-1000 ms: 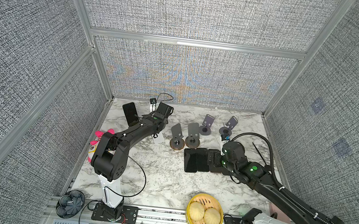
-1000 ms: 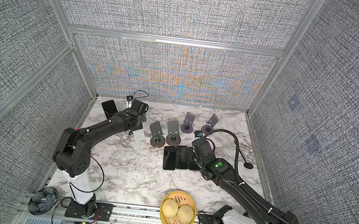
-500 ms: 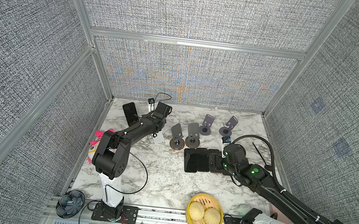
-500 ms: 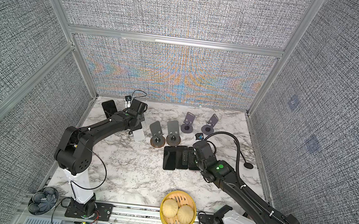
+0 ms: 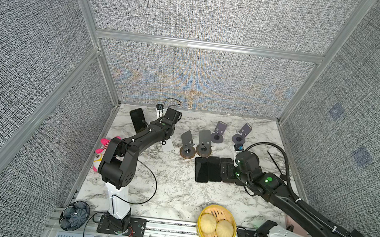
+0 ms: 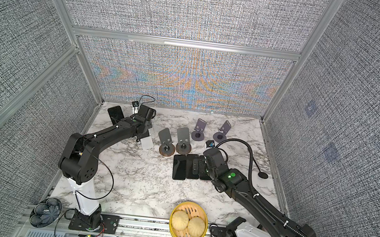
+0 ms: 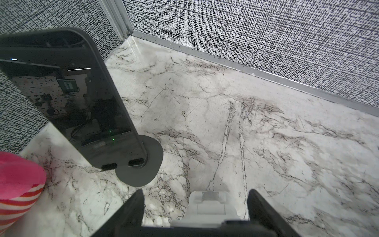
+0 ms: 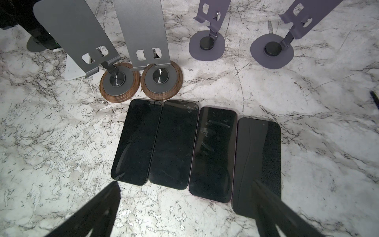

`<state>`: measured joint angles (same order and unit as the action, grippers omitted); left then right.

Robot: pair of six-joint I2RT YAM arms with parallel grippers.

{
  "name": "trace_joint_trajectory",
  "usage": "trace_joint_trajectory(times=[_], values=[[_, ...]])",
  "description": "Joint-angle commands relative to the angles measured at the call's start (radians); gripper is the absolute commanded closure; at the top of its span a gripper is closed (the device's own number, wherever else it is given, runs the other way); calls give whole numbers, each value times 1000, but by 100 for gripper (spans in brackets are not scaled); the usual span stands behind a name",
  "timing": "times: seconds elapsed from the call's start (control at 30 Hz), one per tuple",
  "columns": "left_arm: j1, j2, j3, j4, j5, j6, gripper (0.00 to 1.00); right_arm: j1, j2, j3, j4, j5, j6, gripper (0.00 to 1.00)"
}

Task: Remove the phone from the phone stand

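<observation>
A black phone leans on a dark grey phone stand in the back left corner, and both top views show the phone. My left gripper hovers just to the right of it. Its jaws are open, apart from the phone, with another black phone on a white stand between them. My right gripper is open above the near ends of several phones lying flat in a row, and it holds none of them.
Two stands with wooden bases and two purple stands stand without phones behind the flat phones. A pink plush toy lies by the left wall. The flat base of the white phone stand lies under my left gripper. A steamer basket of buns sits at the front.
The left arm's elbow has crept a little toward the back, while its gripper stays around the phone on the white stand. The right arm has barely shifted. The phone leans on its stand as before.
</observation>
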<state>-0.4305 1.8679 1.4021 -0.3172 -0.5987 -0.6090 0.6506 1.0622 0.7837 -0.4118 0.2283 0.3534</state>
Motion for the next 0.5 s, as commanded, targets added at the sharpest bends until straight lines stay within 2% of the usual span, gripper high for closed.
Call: trace_joint_trajectory(times=[0.0, 0.47], values=[[0, -6, 15, -34, -24, 2, 21, 1, 1, 10, 15, 1, -7, 2], [1, -62, 22, -107, 8, 3, 23, 0, 12, 13, 20, -11, 0, 2]])
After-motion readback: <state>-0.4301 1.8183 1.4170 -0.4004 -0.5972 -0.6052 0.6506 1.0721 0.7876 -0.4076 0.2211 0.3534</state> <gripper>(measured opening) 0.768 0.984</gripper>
